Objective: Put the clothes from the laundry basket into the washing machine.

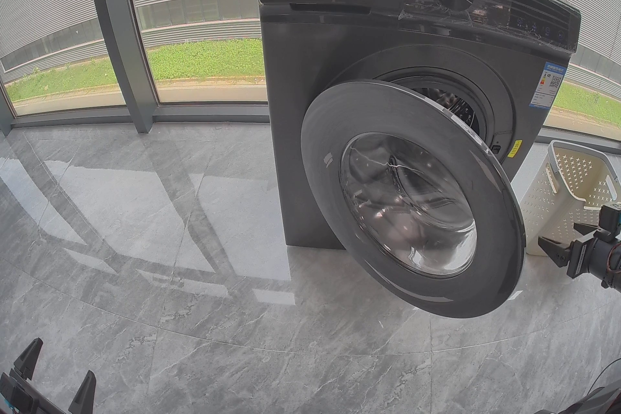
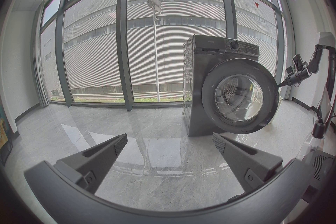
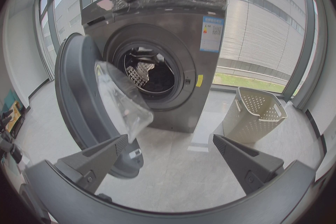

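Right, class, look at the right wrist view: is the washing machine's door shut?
No, the door stands swung wide open from the washing machine, leaving the drum opening exposed.

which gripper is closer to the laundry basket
Right. The right gripper hangs just in front of the laundry basket, open toward it. The left gripper sits low on the other side, with the washing machine's open door between it and the basket.
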`<state>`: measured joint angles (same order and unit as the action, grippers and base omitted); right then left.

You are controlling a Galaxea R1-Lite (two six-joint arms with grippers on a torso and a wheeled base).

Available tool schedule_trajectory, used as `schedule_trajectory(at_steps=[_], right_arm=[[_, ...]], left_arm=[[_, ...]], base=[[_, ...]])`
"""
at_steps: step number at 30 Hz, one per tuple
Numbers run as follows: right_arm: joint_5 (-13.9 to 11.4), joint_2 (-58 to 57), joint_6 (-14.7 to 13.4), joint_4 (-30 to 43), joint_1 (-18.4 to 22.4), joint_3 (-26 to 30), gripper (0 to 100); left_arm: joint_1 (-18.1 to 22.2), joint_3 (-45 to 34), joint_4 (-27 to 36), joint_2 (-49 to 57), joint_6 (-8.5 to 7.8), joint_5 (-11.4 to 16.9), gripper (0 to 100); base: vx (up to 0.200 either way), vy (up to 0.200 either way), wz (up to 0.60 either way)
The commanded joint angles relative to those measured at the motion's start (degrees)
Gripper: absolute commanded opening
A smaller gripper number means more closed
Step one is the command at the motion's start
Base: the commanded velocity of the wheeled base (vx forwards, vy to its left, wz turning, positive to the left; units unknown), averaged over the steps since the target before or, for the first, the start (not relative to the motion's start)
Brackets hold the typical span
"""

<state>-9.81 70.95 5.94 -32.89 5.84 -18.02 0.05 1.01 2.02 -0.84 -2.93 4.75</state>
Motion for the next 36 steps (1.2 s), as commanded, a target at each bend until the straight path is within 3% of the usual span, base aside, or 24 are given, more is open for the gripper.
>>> schedule_trajectory(at_steps=[1,3,8,9,15,21,26,28,30,36], right_arm=[[-1.3,-3.1,2.1,3.8,0.7,1.5,100],[-1.7,-4.0,3.2,6.3,0.7,1.9,100],[-7.1,-10.4,7.9,14.8,-0.9,4.3,100],[-7.7,-12.1,8.8,17.2,-1.5,4.5,0],[-9.7,-19.3,9.2,30.1,-8.5,2.5,0],[-10.2,-16.2,7.9,28.2,-10.4,0.3,0],[-11.0,-13.3,1.5,21.2,-12.1,1.3,0],[-11.5,-13.3,0.7,21.2,-13.5,1.5,0],[-12.2,-13.1,-2.0,20.8,-17.5,1.2,0],[-11.9,-9.2,-6.3,17.6,-19.7,-0.3,0]], left_arm=[[0.0,-1.0,0.0,0.8,0.11,0.0,100],[0.0,-1.0,0.0,0.8,0.11,0.0,100],[0.0,-1.0,0.0,0.8,0.20,-0.1,100],[0.0,-1.0,0.0,0.8,0.20,-0.1,100],[0.0,-1.0,0.0,0.8,0.29,-0.1,100],[0.0,-1.0,0.0,0.8,0.20,-0.1,100],[0.0,-1.0,0.0,0.8,0.11,-0.1,100],[0.0,-1.0,0.0,0.8,0.11,-0.1,100],[0.0,-1.0,0.0,0.8,0.11,-0.1,100],[0.0,-1.0,0.0,0.8,0.11,0.0,100]], base=[[0.000,0.000,0.00],[0.000,0.000,0.00],[0.000,0.000,0.00],[0.000,0.000,0.00],[0.000,0.000,0.00],[0.000,0.000,0.00],[0.000,0.000,0.00],[0.000,0.000,0.00],[0.000,0.000,0.00],[0.000,0.000,0.00]])
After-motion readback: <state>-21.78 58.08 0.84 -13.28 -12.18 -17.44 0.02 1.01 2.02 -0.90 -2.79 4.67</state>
